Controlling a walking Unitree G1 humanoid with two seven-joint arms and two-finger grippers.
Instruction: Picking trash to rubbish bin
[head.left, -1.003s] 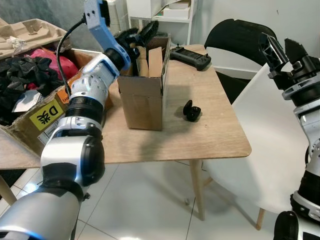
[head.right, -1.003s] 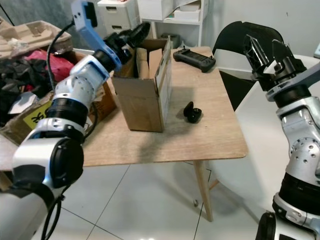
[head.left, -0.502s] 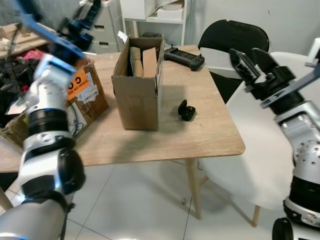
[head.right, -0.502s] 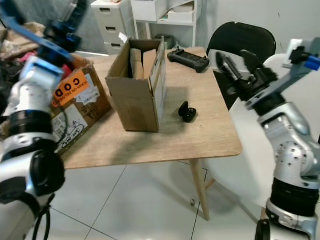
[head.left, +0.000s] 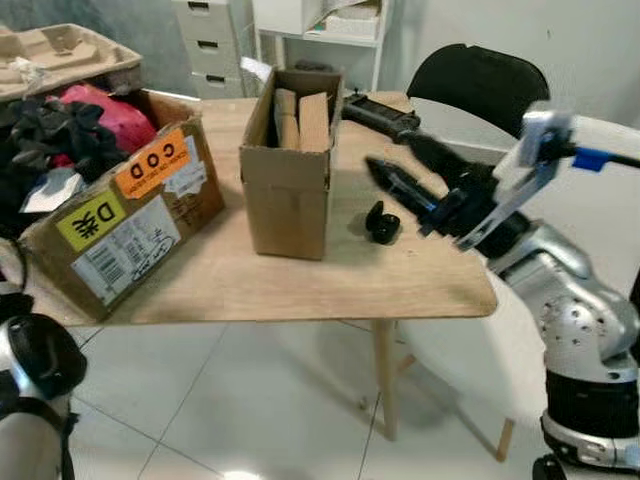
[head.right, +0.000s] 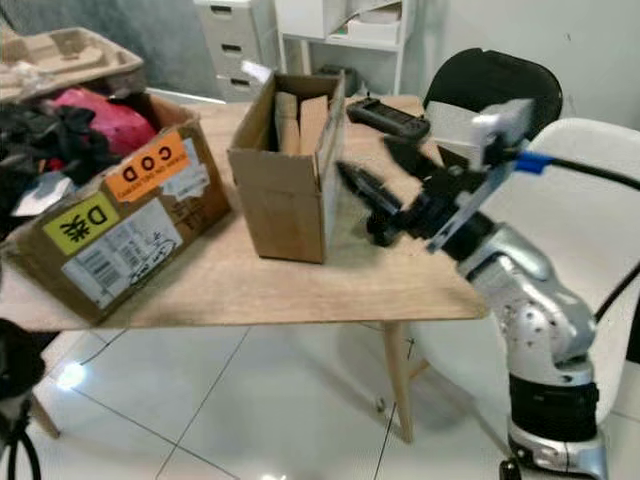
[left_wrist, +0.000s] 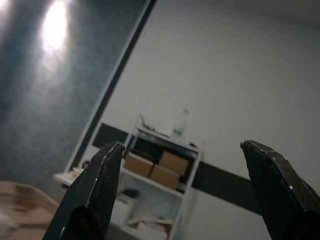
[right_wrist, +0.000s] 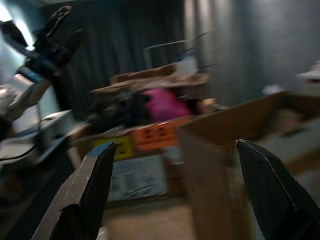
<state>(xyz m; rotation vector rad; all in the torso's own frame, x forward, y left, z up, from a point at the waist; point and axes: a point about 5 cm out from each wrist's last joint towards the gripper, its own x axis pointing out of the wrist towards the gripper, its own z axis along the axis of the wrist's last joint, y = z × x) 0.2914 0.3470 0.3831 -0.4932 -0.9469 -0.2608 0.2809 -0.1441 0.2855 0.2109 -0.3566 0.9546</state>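
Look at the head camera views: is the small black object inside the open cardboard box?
No. The black object lies on the table beside the box, near the right gripper.

1. You have a pale wood-grain surface (head.left: 300, 285) over a glossy white tiled floor (head.left: 250, 400).
2. Your small open box (head.left: 290, 190) is plain brown cardboard.
3. The larger brown carton (head.left: 120, 225) carries an orange label and a yellow one, both with black letters.
4. The little object (head.left: 382, 222) on the surface is black.
5. Your right gripper (head.left: 395, 165) is black, on a silver arm with a blue-plugged black cable.
6. The chair (head.left: 480, 75) behind is black.
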